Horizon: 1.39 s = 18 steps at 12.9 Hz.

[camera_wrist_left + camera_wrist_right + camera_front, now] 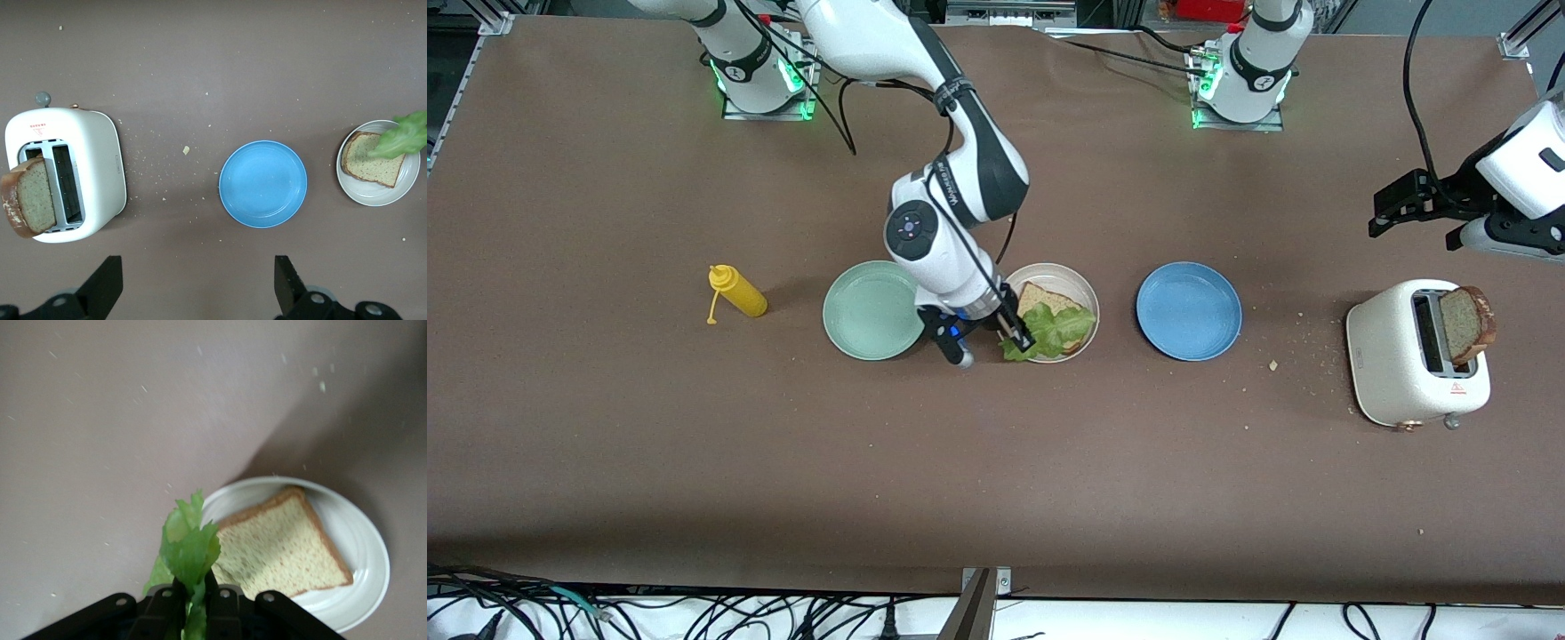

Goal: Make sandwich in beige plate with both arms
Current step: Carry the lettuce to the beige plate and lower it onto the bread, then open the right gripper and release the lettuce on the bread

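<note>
mustard bottle (735,292): yellow, lying on the bench toward the right arm's end, beside the mint-green plate (869,311)
right gripper (1021,340): over the beige plate's rim; fingers pinched tight on the lettuce leaf (1055,331)
beige plate (1083,293): between the mint-green and blue plates; holds one bread slice (1042,300), the leaf hanging over it, not yet released
blue plate (1189,311): bare
toaster (1405,364): second bread slice (1467,322) stands up out of its slot
left gripper (193,287): fingers spread wide, holding nothing; hovers over the bench between toaster and blue plate
key relation: the toaster slice sits just beside the left gripper, toward the left arm's end; this arm is much nearer to it
</note>
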{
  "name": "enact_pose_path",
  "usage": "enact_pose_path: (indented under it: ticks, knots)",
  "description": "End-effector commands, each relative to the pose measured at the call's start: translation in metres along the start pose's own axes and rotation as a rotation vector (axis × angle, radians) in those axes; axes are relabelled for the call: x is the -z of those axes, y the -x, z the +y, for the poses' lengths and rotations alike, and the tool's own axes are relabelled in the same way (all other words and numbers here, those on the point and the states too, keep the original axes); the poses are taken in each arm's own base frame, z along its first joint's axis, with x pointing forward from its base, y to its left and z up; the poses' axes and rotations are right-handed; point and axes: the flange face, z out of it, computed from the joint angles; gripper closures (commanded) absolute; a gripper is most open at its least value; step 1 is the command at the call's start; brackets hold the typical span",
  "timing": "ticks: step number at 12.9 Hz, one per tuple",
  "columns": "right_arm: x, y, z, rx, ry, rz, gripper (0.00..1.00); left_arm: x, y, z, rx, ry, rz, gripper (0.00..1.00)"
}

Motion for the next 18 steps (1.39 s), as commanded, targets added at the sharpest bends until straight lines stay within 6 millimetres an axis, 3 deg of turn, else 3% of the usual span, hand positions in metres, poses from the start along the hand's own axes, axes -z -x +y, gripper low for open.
enact_pose_path:
  ticks: [1,6,7,8,9,11,13,18]
  knots:
    - [-0.012,0.016,0.013,-0.007,0.023,0.008,1.0,0.005,-0.002,0.001,-0.001,0.02,0.002,0.0]
    - [-0.037,0.015,0.03,0.03,0.037,0.067,1.0,0.006,-0.002,0.0,-0.001,0.02,0.004,0.0]
    - [-0.037,0.012,0.029,0.02,0.035,0.065,0.69,0.007,-0.002,0.0,-0.002,0.02,0.005,0.0]
    - [-0.037,0.013,0.029,0.012,0.035,0.065,0.13,0.007,-0.001,-0.001,-0.004,0.02,0.005,0.0]
    - [-0.035,0.015,0.029,0.013,0.034,0.062,0.03,0.006,-0.001,-0.001,-0.005,0.02,0.004,0.0]
    - [-0.026,0.012,0.024,0.015,0.034,0.059,0.01,0.006,-0.001,-0.002,-0.004,0.018,0.004,0.0]
    - [-0.001,0.0,0.018,0.012,0.067,0.059,0.01,0.006,-0.001,-0.001,0.001,0.018,0.004,0.0]
    - [0.118,-0.056,0.003,0.083,0.188,0.036,0.01,0.005,-0.002,0.0,-0.002,0.018,0.002,0.0]
